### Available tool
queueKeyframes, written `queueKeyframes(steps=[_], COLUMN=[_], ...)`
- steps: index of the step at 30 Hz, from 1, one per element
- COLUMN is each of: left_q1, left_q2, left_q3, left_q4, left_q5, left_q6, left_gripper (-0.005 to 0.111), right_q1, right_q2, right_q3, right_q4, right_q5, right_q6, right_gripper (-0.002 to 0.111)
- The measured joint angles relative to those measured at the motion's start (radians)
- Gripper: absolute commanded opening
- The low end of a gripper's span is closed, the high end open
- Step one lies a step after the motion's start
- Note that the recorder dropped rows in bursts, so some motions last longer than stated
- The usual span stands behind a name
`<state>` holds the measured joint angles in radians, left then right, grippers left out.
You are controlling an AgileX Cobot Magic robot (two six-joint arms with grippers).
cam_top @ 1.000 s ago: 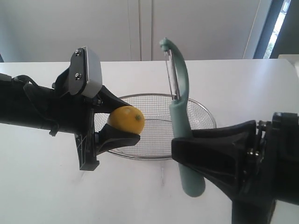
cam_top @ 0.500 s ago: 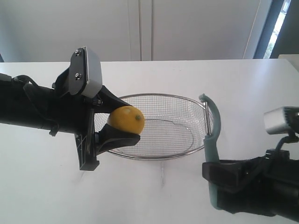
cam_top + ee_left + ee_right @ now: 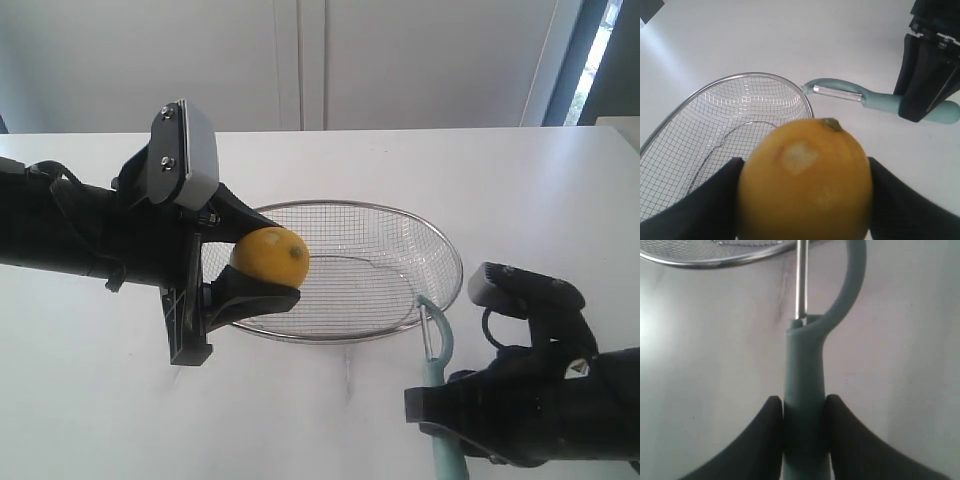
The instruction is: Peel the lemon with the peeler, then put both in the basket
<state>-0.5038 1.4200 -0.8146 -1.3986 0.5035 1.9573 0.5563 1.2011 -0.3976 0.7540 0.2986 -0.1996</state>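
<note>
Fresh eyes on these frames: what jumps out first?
The yellow lemon, clamped in the left end effector at the basket's left side, with a pale patch on its skin. Next, the teal peeler gripped by the right end effector, low at front right, its head just outside the rim.

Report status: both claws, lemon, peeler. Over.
Left claw shut on lemon, raised at basket rim; one small pale patch on skin. Right claw shut on peeler, head just outside basket. Basket empty; no obstruction seen.
</note>
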Motion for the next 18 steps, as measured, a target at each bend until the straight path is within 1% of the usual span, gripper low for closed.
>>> queueKeyframes(steps=[2, 6, 7, 9, 12, 18], left_q1=[0.0, 0.0, 0.0, 0.0, 0.0, 0.0], left_q2=[0.0, 0.0, 0.0, 0.0, 0.0, 0.0], left_q3=[0.0, 0.0, 0.0, 0.0, 0.0, 0.0], left_q4=[0.0, 0.0, 0.0, 0.0, 0.0, 0.0], left_q5=[0.0, 0.0, 0.0, 0.0, 0.0, 0.0], left_q6=[0.0, 0.0, 0.0, 0.0, 0.0, 0.0], left_gripper=[0.001, 0.001, 0.001, 0.001, 0.001, 0.001], right_q1=[0.0, 0.0, 0.0, 0.0, 0.0, 0.0], right_q2=[0.053, 0.083, 0.089, 0.088, 0.088, 0.089], right_q3=[-0.029, -0.053, -0.06, -0.06, -0.06, -0.06], right_q4=[0.041, 0.132, 0.206, 0.264, 0.432, 0.501], right_q5=[0.015, 0.053, 0.083, 0.106, 0.191, 0.21], right_q6=[-0.017, -0.099, -0.157, -0.199, -0.275, -0.281], right_gripper=[0.0, 0.0, 0.0, 0.0, 0.0, 0.0])
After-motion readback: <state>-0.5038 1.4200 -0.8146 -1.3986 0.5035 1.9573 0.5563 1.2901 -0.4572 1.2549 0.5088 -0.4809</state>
